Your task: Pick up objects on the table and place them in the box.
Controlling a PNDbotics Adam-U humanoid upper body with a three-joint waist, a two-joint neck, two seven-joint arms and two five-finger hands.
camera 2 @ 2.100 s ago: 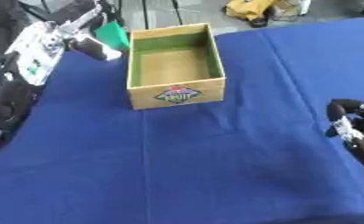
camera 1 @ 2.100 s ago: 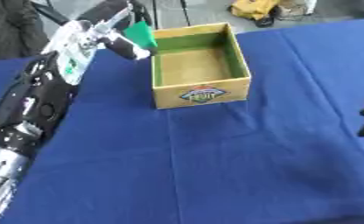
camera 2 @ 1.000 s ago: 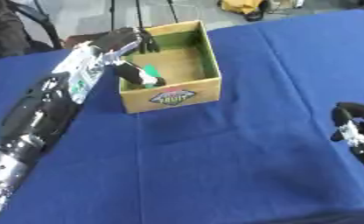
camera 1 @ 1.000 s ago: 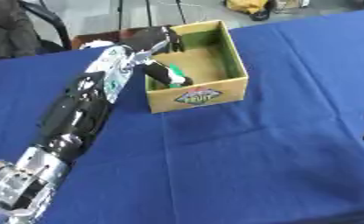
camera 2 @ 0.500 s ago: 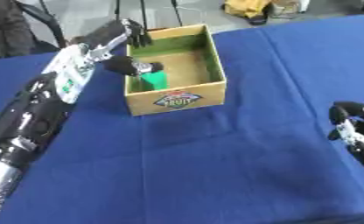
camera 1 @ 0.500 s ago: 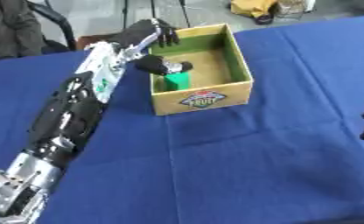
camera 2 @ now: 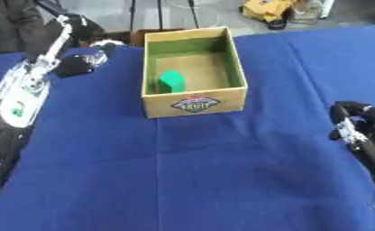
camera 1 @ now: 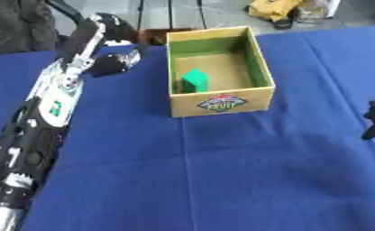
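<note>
**Green block in the box, left hand drawn back beside it**

Nearest the camera, the blue table cloth point(camera 1: 222, 180) lies bare across the whole front, wide open room between the two arms. At the right edge the right hand point(camera 2: 363, 124) rests on the cloth with its fingers curled over and nothing in them, well apart from the box. The left arm runs up the left side of the view, from the lower corner toward the far left.

Further back stands the cardboard box point(camera 1: 222, 101), open at the top, green inside, a printed label on its near wall. The green block point(camera 1: 195, 80) lies on the box floor against the left wall, toward the near end; the rest of the floor is free. Open cloth surrounds the box in front and to the right.

The left hand point(camera 1: 116, 61) hangs just left of the box's far corner, outside the wall, fingers curled and holding nothing. Half a second ago it reached over the left wall with the block at its fingers; now the block sits alone inside and the hand has pulled back clear of the rim.
</note>
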